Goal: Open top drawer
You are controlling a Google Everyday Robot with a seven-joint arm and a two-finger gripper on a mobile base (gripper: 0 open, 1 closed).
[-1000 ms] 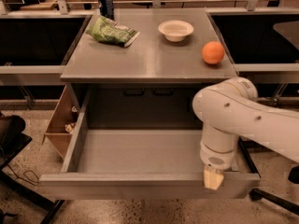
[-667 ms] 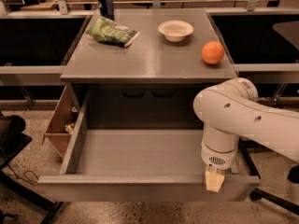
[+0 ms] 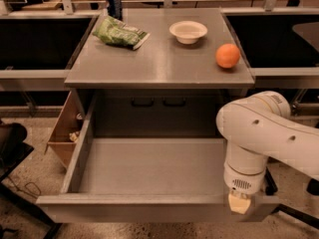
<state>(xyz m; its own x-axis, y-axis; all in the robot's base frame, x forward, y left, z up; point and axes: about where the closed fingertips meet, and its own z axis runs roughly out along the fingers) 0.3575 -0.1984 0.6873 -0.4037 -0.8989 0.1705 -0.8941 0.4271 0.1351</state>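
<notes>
The top drawer (image 3: 149,168) is a wide, deep grey metal box pulled far out from under the counter, and its inside is bare. Its flat front panel (image 3: 134,208) runs along the bottom of the view. My gripper (image 3: 240,203) hangs from the white arm (image 3: 259,133) at the right end of that front panel, at its top edge. Only a pale tan tip shows below the wrist.
On the grey countertop (image 3: 159,63) lie a green chip bag (image 3: 119,33), a blue can (image 3: 114,4), a white bowl (image 3: 188,31) and an orange (image 3: 228,55). A brown side bin (image 3: 65,131) hangs open at the left. Black cables lie on the floor at lower left.
The drawer's front panel and my gripper have moved slightly further toward the camera; the drawer stands a little more open.
</notes>
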